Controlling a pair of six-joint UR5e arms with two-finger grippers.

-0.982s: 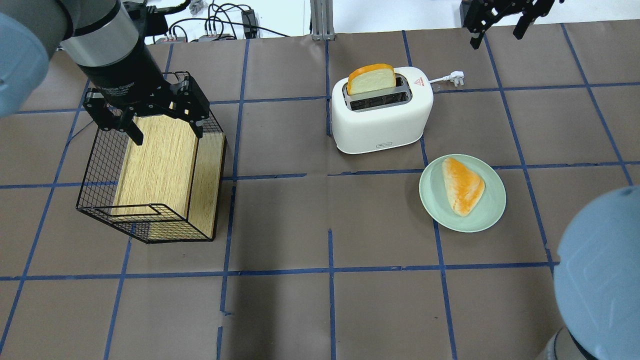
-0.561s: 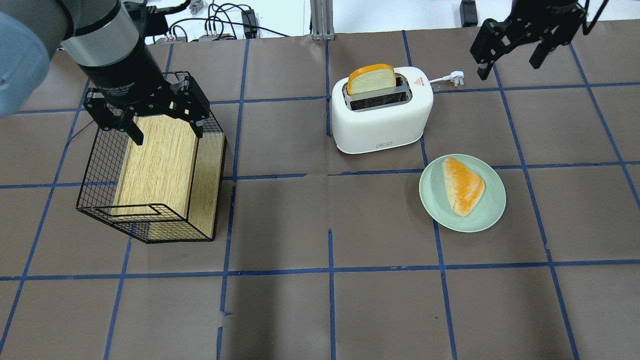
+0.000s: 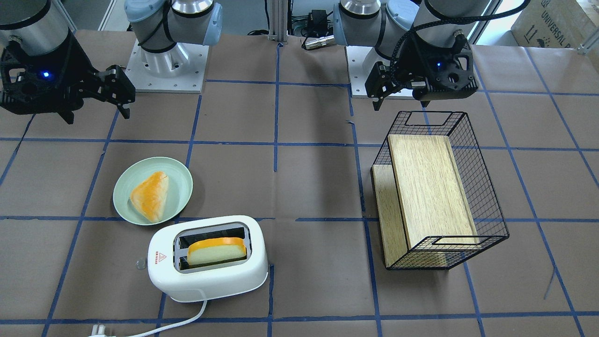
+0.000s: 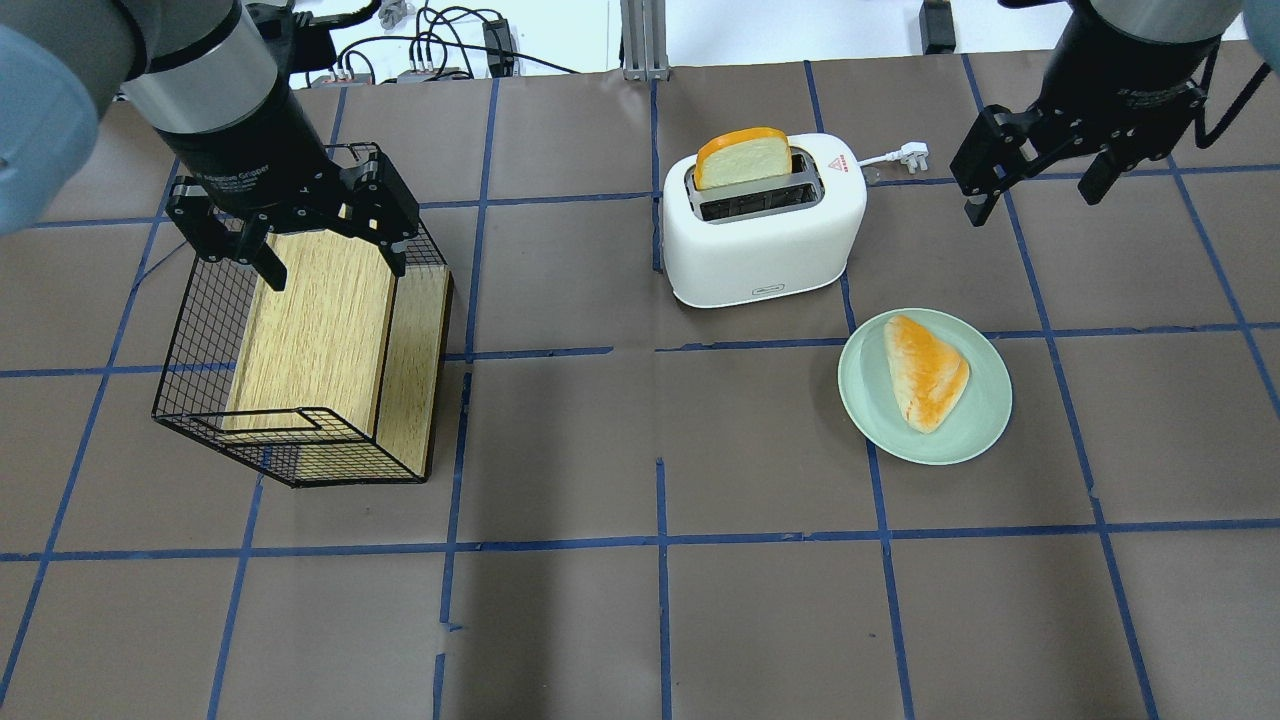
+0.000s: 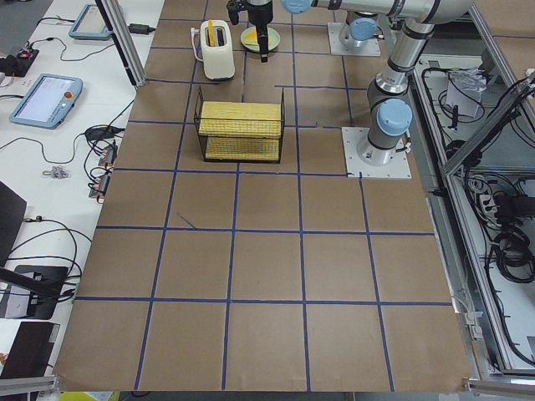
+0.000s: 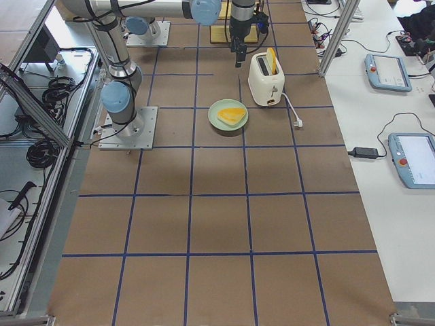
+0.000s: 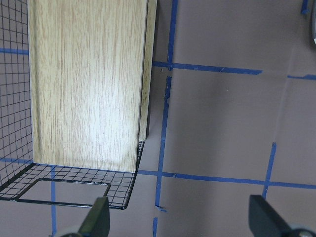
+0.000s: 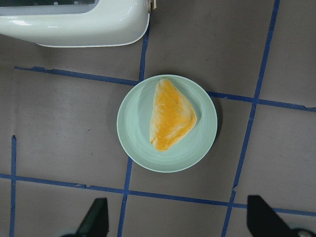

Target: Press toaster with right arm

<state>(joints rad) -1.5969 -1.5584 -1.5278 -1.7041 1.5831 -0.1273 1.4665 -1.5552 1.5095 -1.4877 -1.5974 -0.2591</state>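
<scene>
The white toaster stands at the table's far middle with a slice of bread upright in its far slot. It also shows in the front view. Its small clear knob is on the end with the red triangle sticker. My right gripper is open and empty. It hangs above the table, to the right of the toaster and apart from it. In the right wrist view the right gripper points down over the plate, with the toaster's edge at top left. My left gripper is open over the wire basket.
A pale green plate with a triangular bread piece lies near the toaster's right front. A black wire basket holding a wooden board sits at the left. The toaster's white plug lies behind it.
My right gripper has moved from the table's far edge towards the near side and to the right, staying open. Its blue joint has left the lower right corner. The left arm has not moved.
</scene>
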